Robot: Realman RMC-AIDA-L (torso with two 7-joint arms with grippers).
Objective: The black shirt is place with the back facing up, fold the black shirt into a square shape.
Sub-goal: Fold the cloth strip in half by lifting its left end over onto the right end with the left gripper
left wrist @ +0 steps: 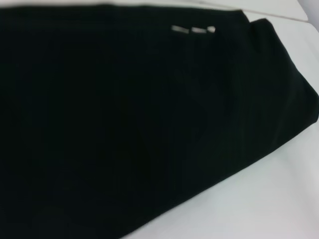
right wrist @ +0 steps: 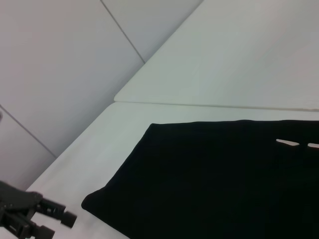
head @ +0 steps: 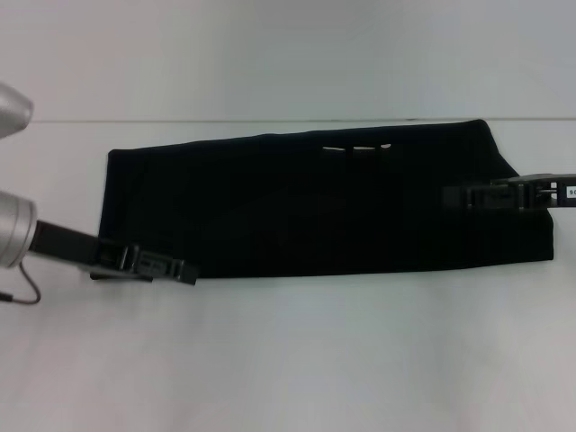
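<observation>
The black shirt (head: 315, 207) lies folded into a long flat band across the white table, and it also fills the left wrist view (left wrist: 124, 124) and shows in the right wrist view (right wrist: 224, 184). Small pale marks (head: 360, 148) show near its far edge. My left gripper (head: 184, 270) sits low at the shirt's near left corner, just off the cloth; the right wrist view shows this left gripper (right wrist: 62, 225) open with nothing between its fingers. My right gripper (head: 450, 195) reaches in from the right, over the shirt's right end.
The white table (head: 315, 360) has bare surface in front of the shirt. Its far edge (head: 270, 121) runs just behind the shirt, with a pale wall beyond. A thin cable (head: 22, 292) hangs by the left arm.
</observation>
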